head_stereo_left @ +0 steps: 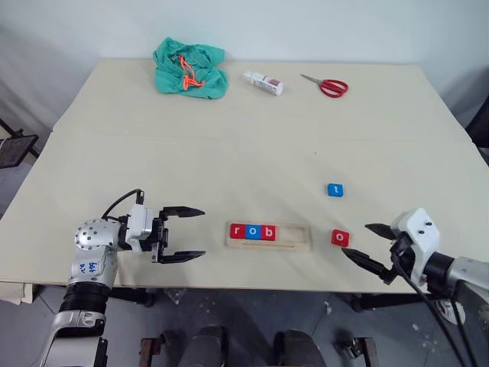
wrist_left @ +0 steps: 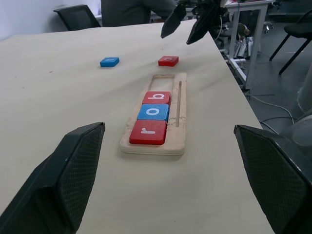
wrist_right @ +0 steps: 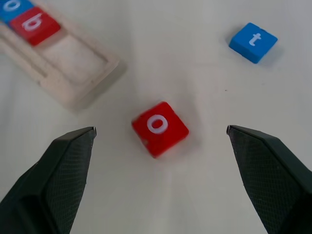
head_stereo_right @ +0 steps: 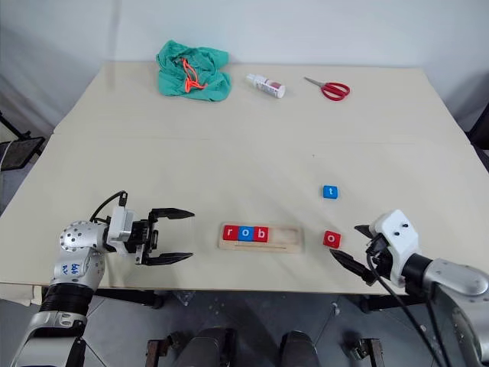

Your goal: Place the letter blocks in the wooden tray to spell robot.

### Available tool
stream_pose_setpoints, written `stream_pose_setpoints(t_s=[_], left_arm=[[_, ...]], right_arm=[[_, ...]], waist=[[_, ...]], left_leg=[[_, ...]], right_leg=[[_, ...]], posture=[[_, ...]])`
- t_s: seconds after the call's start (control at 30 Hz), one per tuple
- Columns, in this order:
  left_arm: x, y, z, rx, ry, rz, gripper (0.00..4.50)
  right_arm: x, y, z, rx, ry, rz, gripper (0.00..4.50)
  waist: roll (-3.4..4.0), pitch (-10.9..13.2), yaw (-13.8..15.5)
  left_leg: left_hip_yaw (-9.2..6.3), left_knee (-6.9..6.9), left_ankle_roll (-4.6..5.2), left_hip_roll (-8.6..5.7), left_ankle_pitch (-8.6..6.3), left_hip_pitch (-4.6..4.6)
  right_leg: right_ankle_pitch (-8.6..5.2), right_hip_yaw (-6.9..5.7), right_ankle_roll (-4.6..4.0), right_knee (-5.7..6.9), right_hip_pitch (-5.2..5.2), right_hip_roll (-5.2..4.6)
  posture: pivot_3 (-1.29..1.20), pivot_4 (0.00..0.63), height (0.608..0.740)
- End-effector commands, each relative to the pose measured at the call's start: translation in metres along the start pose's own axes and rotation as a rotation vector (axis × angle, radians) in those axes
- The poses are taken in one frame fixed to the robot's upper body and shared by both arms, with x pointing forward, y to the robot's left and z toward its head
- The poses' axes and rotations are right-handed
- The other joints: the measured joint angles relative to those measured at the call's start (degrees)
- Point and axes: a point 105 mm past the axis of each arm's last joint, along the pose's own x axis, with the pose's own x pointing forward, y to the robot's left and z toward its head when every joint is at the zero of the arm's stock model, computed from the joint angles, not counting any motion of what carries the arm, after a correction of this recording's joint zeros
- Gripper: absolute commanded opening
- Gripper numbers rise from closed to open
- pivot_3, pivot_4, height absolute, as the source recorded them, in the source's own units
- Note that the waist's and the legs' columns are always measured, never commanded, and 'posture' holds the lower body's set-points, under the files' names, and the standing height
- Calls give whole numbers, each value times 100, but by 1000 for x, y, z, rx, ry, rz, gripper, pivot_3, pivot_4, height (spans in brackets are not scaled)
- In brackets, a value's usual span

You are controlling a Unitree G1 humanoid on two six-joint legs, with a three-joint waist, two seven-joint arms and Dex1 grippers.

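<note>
On the pale table [head_stereo_right: 252, 138] a wooden tray [head_stereo_right: 261, 237] lies near the front edge with three blocks at its left end, a red r [head_stereo_right: 229, 232], a blue o [head_stereo_right: 245, 233] and a red b [head_stereo_right: 260, 234], while its right part is bare. A red o block [head_stereo_right: 331, 238] lies just right of the tray and a blue t block [head_stereo_right: 329, 192] lies farther back. The left claw [head_stereo_right: 176, 235] hangs wide open left of the tray, the right claw [head_stereo_right: 351, 243] gapes beside the red o block, and a green cloth [head_stereo_right: 193, 73], a small bottle [head_stereo_right: 265, 85] and red scissors [head_stereo_right: 329, 89] lie along the far side.
</note>
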Motion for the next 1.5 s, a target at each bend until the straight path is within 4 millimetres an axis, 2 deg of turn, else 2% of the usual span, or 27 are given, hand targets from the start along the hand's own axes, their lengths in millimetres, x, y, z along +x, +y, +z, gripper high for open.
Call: stream_pose_setpoints(t_s=[0.03, 0.23, 0.47, 0.63, 0.73, 0.97, 1.1, 1.27, 1.5], left_arm=[[-5, 1, 6, 33, -5, 26, 4500], [-8, -1, 7, 36, 3, 44, 4500], [-11, -3, 9, 38, 10, 64, 4500], [-12, -5, 9, 37, 16, 80, 4500], [-11, -6, 9, 36, 14, 82, 4500], [-10, -5, 9, 36, 13, 88, 4500], [-9, -5, 8, 35, 10, 89, 4500], [-5, -4, 7, 33, 4, 84, 4500], [0, -4, 6, 34, -9, 82, 4500]], right_arm=[[3, -11, 1, -96, 8, 76, 4487], [19, -26, 6, -168, 20, 159, 4487], [29, -22, 1, -188, 48, 228, 4487], [33, -21, -10, -211, 88, 239, 4487], [36, -24, -11, -204, 88, 220, 3899], [40, -21, 2, -223, 35, 223, 1468], [45, -15, 27, -222, -36, 227, 1451], [52, 7, 52, -274, -70, 314, 1451], [71, 33, 51, -340, 0, 435, 1451]], waist=[[-1, 0, 2], [-2, 1, 1], [-3, 2, 43], [-3, 1, 24], [-3, 1, 17], [-3, 1, 24], [-3, 1, 13], [-3, 1, 8], [-3, 2, 25]], left_leg=[[6, 0, 0, 0, 0, -1], [0, 2, 0, 2, 0, -3], [-8, 11, 0, -2, 0, -12], [-7, 10, 0, 0, 0, -11], [-6, 10, 0, 1, 0, -10], [-6, 12, 0, 0, 0, -11], [-6, 11, -1, 1, 0, -10], [-7, 9, -2, 4, -1, -10], [-11, 14, -2, -1, -1, -12]], right_leg=[[0, 2, 0, -4, -2, -1], [0, -5, 0, -3, -1, -2], [0, -11, 0, -3, 0, -4], [0, -10, 0, -3, -1, -4], [0, -10, 0, -3, -1, -4], [0, -10, 0, -3, 0, -4], [0, -10, 0, -3, -2, -3], [0, -10, 0, -2, -4, -1], [0, -9, 0, -3, -2, -3]], posture=[[0, 150, 740], [0, 150, 740], [0, 150, 740], [0, 150, 740], [0, 150, 740], [0, 150, 740], [0, 150, 740], [0, 150, 740], [0, 150, 740]])
